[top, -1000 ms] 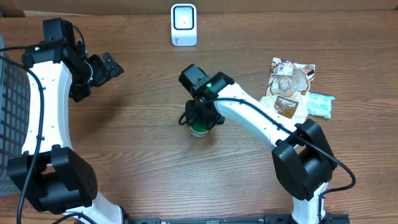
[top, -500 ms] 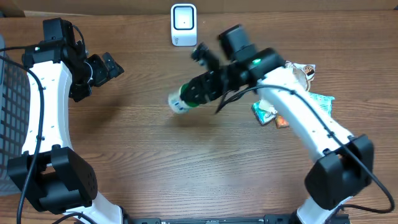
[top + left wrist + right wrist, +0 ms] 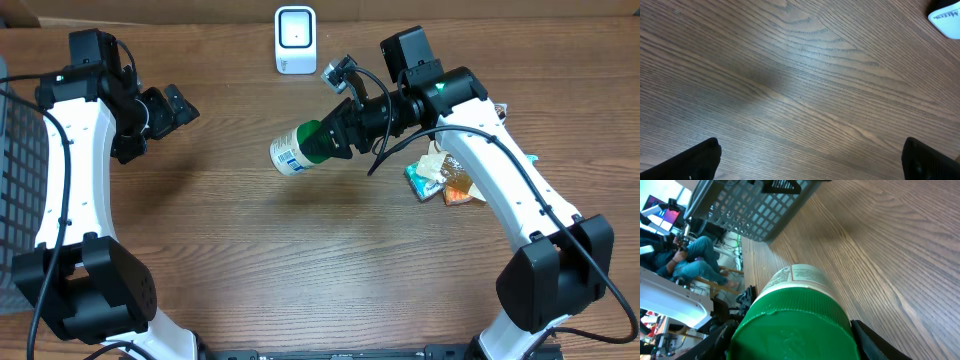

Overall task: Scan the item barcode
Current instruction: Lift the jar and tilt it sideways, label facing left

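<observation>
Above the table, a bottle held sideways

Up over the brown table, the right gripper holds a bottle in the air. Its two fingers press on the green cap, one on each side. The bottle lies on its side. The cap end sits in the gripper, and the other end sticks out to the left in the view from above. A white label wraps around that end. A soft shadow lies on the wood under the bottle.

The white scanner stands at the far edge of the table. The bottle is near it but does not touch it.

Over on the left, the left gripper hangs above bare wood with its fingers spread wide. Nothing is between them. It is well apart from the bottle.

A gray basket sits at the left edge of the table. Some snack packs lie on the right side, under the right arm.
</observation>
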`<state>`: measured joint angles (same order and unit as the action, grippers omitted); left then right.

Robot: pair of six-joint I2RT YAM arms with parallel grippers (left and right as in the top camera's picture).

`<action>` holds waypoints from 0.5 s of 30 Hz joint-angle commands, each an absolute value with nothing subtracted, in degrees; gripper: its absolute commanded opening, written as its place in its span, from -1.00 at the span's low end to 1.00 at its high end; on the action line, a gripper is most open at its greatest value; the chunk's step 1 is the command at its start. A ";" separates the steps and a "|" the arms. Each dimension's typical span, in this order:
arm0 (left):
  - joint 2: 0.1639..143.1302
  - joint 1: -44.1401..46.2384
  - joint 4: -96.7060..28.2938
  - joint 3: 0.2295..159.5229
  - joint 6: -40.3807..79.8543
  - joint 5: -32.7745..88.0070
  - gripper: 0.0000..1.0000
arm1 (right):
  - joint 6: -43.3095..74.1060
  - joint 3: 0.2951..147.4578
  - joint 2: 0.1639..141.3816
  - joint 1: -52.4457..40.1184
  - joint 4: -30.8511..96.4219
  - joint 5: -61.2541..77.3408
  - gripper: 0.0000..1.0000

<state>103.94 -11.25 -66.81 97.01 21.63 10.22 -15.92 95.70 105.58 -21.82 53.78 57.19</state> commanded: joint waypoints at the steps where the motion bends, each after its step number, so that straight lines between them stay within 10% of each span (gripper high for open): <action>1: 103.74 -10.74 -66.78 97.60 21.23 9.89 0.99 | -9.54 97.54 103.83 -21.19 52.18 60.55 -0.17; 15: 103.74 -10.74 -66.78 97.60 21.23 9.89 0.99 | -1.41 97.54 103.83 -18.17 51.92 68.34 -0.18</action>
<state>103.94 -11.25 -66.78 97.01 21.63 10.22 -4.40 95.70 105.58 -19.55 52.25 63.26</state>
